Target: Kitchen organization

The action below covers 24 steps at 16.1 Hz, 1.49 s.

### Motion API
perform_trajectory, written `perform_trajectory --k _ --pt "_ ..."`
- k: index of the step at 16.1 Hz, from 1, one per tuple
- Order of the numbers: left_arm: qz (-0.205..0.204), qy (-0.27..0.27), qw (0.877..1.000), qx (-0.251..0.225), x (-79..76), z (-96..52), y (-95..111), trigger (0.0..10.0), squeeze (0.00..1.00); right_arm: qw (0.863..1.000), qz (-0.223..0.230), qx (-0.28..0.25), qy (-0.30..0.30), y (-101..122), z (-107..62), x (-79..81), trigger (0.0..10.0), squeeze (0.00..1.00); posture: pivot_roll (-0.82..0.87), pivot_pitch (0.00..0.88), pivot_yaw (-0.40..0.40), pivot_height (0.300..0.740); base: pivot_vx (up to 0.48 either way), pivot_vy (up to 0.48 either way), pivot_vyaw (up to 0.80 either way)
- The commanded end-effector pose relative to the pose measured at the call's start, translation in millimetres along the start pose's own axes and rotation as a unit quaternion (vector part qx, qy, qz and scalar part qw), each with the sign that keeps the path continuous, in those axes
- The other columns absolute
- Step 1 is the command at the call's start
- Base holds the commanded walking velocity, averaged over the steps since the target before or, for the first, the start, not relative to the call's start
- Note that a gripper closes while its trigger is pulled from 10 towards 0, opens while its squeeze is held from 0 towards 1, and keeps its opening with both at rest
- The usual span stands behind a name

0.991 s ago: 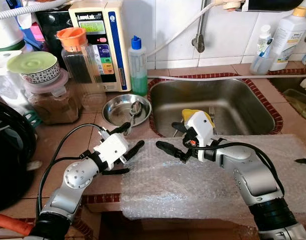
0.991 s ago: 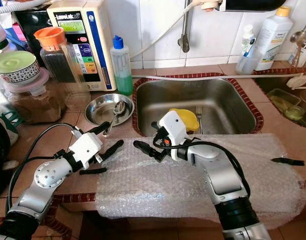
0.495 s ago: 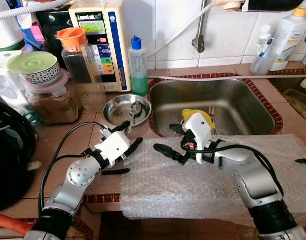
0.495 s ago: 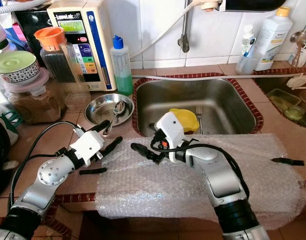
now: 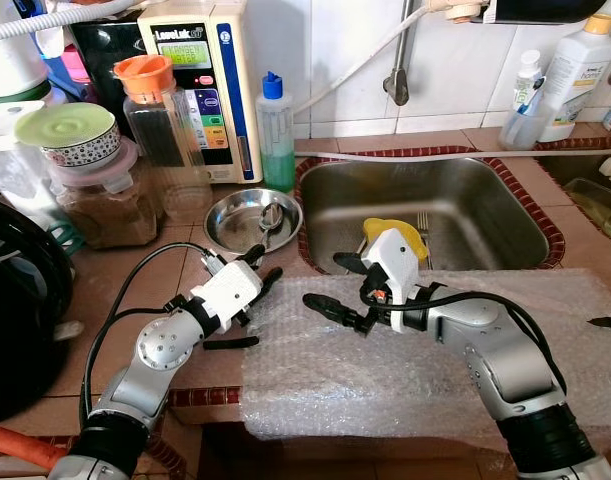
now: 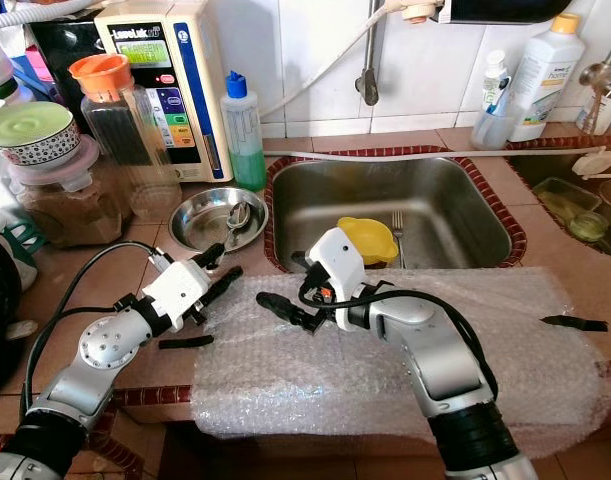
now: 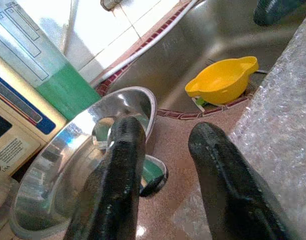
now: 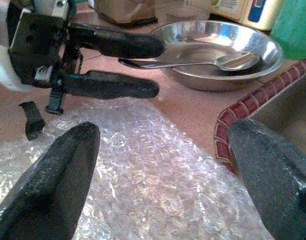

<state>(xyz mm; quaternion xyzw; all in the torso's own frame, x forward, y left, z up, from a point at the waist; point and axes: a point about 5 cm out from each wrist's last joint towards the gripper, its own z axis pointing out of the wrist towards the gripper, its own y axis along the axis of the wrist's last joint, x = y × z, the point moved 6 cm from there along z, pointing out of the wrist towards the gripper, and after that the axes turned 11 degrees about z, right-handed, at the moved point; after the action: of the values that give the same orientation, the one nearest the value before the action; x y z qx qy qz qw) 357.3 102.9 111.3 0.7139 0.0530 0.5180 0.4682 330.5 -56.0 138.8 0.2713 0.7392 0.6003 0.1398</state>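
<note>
Centrally, a sheet of bubble wrap [image 5: 425, 350] lies spread over the tiled counter [image 5: 135, 275] in front of the steel sink [image 5: 435, 200], which holds a yellow cup [image 5: 397, 232] and a fork [image 5: 423, 220]. The left gripper [image 5: 259, 270], fingers parted, hovers just beside the wrap's left edge, pointing toward a steel bowl [image 5: 235, 222] containing a spoon [image 5: 269, 217]. The right gripper [image 5: 335, 285], fingers spread wide, is poised over the wrap's far-left part, facing the left gripper.
</note>
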Motion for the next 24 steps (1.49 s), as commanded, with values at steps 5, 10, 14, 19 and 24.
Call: perform_trajectory --k 5,10,14,19,24 --pt "0.008 0.008 1.000 -0.001 5.4 0.7 -0.6 0.0 0.00 1.000 -0.012 -0.002 0.007 4.3 -1.5 3.4 10.0 0.00 -0.24 0.043 0.069 0.740 0.000 0.000 0.00" --pt "0.009 0.009 1.000 -0.001 5.9 0.3 -1.3 0.0 0.00 1.000 -0.016 -0.001 0.004 4.0 -1.3 2.1 10.0 0.00 -0.24 0.042 0.069 0.740 0.000 0.000 0.00" --pt "0.010 0.011 1.000 -0.003 6.6 0.7 -0.4 0.0 0.00 1.000 -0.017 -0.001 0.001 4.0 -1.7 0.9 10.0 0.00 -0.24 0.041 0.068 0.740 0.000 0.000 0.00" --pt "0.019 0.023 1.000 0.004 14.1 -2.8 -3.3 0.0 0.00 1.000 -0.023 -0.012 -0.016 9.2 -2.1 -8.0 10.0 0.00 -0.24 0.038 0.067 0.740 0.000 0.000 0.00" --pt "0.007 0.060 0.998 0.014 23.5 -6.7 -6.6 0.0 0.00 0.999 -0.028 -0.015 -0.019 9.4 -1.6 -9.7 10.0 0.00 -0.23 0.034 0.064 0.740 0.000 0.000 0.00"
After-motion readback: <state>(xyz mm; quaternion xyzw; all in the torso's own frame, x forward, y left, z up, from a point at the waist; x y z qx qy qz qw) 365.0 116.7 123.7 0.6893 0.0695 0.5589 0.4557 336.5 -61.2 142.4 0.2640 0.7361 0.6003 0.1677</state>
